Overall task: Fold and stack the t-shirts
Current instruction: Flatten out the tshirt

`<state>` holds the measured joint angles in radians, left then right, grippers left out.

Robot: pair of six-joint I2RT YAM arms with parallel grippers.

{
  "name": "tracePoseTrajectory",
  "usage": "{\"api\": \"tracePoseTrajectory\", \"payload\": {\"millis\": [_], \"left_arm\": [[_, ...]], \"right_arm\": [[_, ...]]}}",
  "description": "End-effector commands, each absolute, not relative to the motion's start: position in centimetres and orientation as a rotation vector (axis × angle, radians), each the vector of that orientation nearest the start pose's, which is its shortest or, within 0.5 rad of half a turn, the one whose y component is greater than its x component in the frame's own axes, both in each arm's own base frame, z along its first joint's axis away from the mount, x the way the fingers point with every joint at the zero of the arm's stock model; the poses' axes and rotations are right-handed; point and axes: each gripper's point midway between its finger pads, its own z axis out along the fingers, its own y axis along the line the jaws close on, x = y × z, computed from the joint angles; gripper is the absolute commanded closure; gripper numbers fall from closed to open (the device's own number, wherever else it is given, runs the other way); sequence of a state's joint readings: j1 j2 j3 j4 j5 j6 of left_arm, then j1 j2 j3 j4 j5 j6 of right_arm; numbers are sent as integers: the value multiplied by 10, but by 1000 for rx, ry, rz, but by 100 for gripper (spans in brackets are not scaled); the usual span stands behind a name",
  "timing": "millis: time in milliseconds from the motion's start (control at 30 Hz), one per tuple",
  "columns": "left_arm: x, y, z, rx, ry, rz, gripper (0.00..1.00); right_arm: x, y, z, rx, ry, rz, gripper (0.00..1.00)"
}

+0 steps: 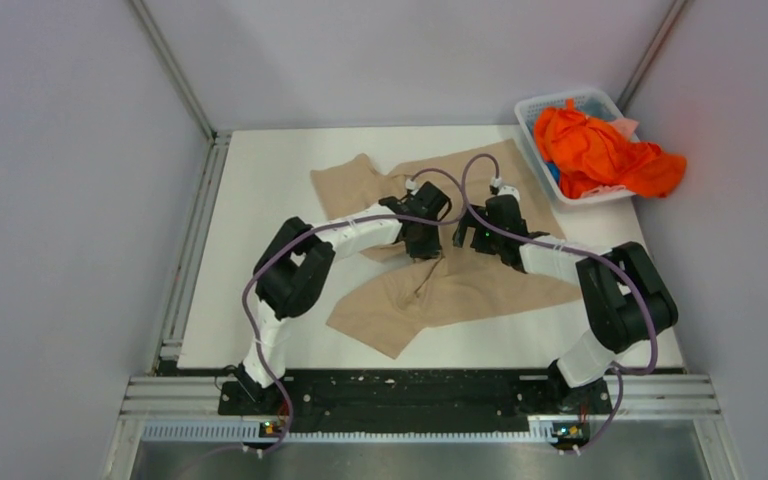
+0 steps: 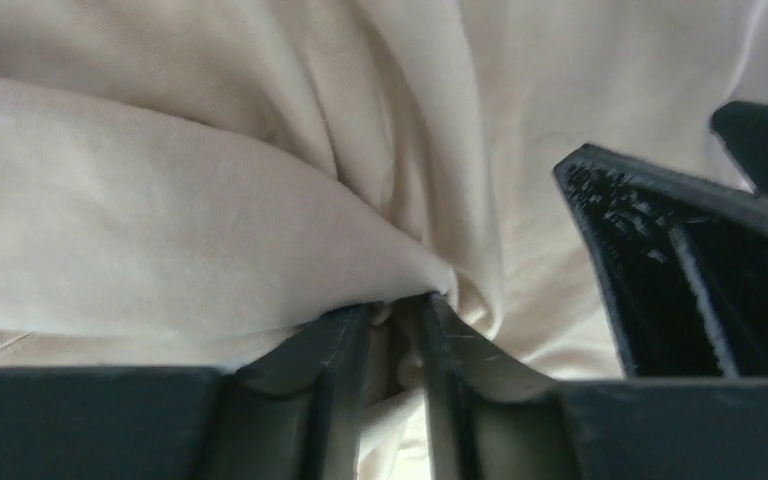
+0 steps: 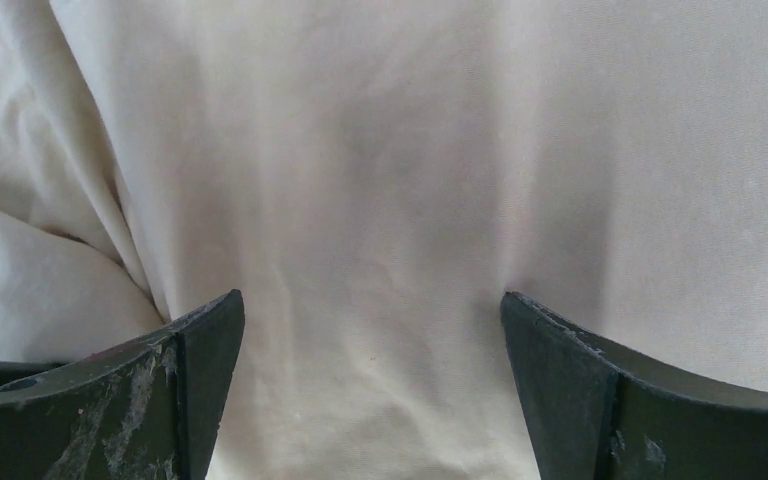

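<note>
A white tabletop (image 1: 260, 190) fills the middle of a small booth, closed in on the left, back and right by plain pale grey walls (image 1: 60, 200). Slim aluminium posts (image 1: 175, 70) run up the two back corners. Aluminium rails (image 1: 192, 250) border the table's left edge. A black plate (image 1: 410, 392) and a ribbed metal strip (image 1: 420, 432) lie along its near edge. The light is soft and even, with faint shadows.

From above, my arms are covering the middle of the beige t-shirt (image 1: 480, 290). A fold is disappearing between the fingers of my left tool (image 2: 398, 302); whether they are pinching it I cannot tell. The picture's lower edge is cutting off my right tool (image 3: 372, 298). The orange t-shirts (image 1: 600, 150) are bunching too tightly in the basket (image 1: 532, 108) to count.
</note>
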<state>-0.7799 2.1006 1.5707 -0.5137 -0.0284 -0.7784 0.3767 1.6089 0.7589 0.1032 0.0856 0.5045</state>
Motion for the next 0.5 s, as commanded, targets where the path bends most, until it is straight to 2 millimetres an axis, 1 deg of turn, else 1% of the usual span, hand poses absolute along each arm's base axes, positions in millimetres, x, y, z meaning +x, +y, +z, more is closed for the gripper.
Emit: {"api": "tracePoseTrajectory", "payload": {"millis": [0, 33, 133, 167, 267, 300, 367, 400, 467], "left_arm": [[336, -334, 82, -3, 2620, -372, 58], [334, -325, 90, 5, 2597, -357, 50], [319, -301, 104, 65, 2544, -347, 33], [314, -294, 106, 94, 2529, -355, 30], [295, -273, 98, 187, 2515, -419, 20], [292, -265, 98, 204, 2504, -440, 16], [283, -256, 92, 237, 2508, -494, 15], [277, -257, 89, 270, 2506, -559, 14], [273, -259, 83, 295, 2494, -645, 12]], "right_arm": [[345, 135, 20, 211, 2411, 280, 1], [344, 134, 20, 209, 2412, 276, 1], [344, 134, 21, 210, 2409, 275, 1], [344, 134, 21, 208, 2410, 277, 1], [343, 134, 22, 206, 2409, 278, 1], [343, 134, 22, 205, 2410, 278, 1], [343, 135, 22, 202, 2410, 285, 1], [342, 135, 22, 199, 2412, 284, 1], [343, 135, 22, 197, 2413, 286, 1]]}}
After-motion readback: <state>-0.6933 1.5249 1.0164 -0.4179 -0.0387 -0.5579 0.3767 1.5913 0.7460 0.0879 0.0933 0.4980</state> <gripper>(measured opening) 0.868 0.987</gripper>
